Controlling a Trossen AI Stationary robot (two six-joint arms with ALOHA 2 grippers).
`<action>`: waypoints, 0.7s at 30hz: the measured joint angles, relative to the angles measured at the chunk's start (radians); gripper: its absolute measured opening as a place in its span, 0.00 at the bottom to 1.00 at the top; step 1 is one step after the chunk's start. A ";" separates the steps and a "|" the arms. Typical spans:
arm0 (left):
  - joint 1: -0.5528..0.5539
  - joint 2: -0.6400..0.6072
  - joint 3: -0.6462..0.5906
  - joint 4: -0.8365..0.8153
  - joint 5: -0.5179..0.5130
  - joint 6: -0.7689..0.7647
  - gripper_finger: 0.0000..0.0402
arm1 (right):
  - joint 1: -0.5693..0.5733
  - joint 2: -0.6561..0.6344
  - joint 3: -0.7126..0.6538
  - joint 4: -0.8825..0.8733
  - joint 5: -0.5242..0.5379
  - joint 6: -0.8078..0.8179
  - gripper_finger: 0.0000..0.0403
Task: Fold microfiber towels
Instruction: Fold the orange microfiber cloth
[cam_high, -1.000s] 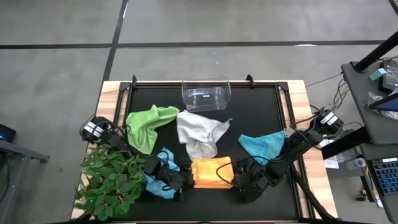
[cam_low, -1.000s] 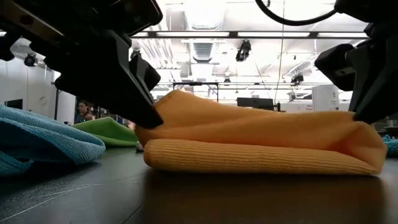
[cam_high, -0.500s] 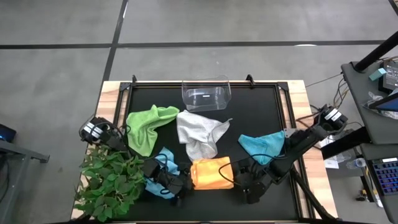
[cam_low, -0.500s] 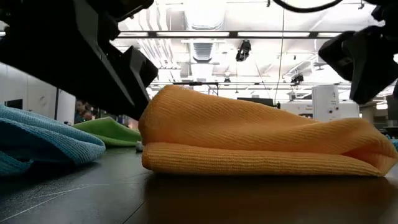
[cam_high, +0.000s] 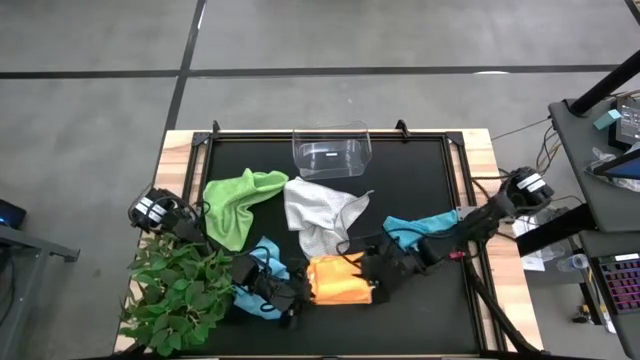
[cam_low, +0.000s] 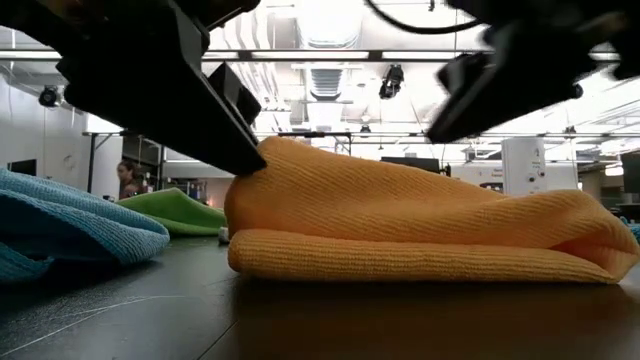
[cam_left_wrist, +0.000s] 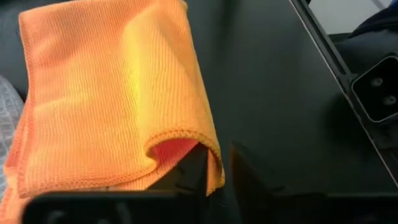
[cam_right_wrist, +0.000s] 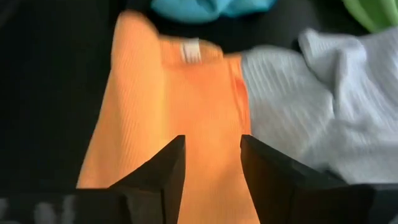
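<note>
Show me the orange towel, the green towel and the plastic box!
orange towel (cam_low: 420, 225): low view, middle of its folded top layer.
green towel (cam_high: 238, 200): high view, middle of the cloth.
plastic box (cam_high: 332, 152): high view, its clear bottom.

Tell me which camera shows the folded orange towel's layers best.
The low view: the orange towel fills the picture side-on, its upper layer humped over the flat lower edge. The high view shows only a small orange patch between both end effectors. The left wrist view shows one lifted corner; the right wrist view shows its top surface.
</note>
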 joint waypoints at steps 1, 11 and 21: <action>0.000 0.006 0.002 0.002 0.006 -0.001 0.05 | -0.023 0.013 0.000 0.047 -0.030 -0.021 0.35; -0.013 0.069 0.001 0.002 0.017 -0.056 0.00 | -0.220 0.172 0.019 0.362 -0.341 -0.067 0.35; -0.013 0.076 0.001 0.004 0.017 -0.077 0.00 | -0.250 0.322 0.131 0.357 -0.394 -0.121 0.35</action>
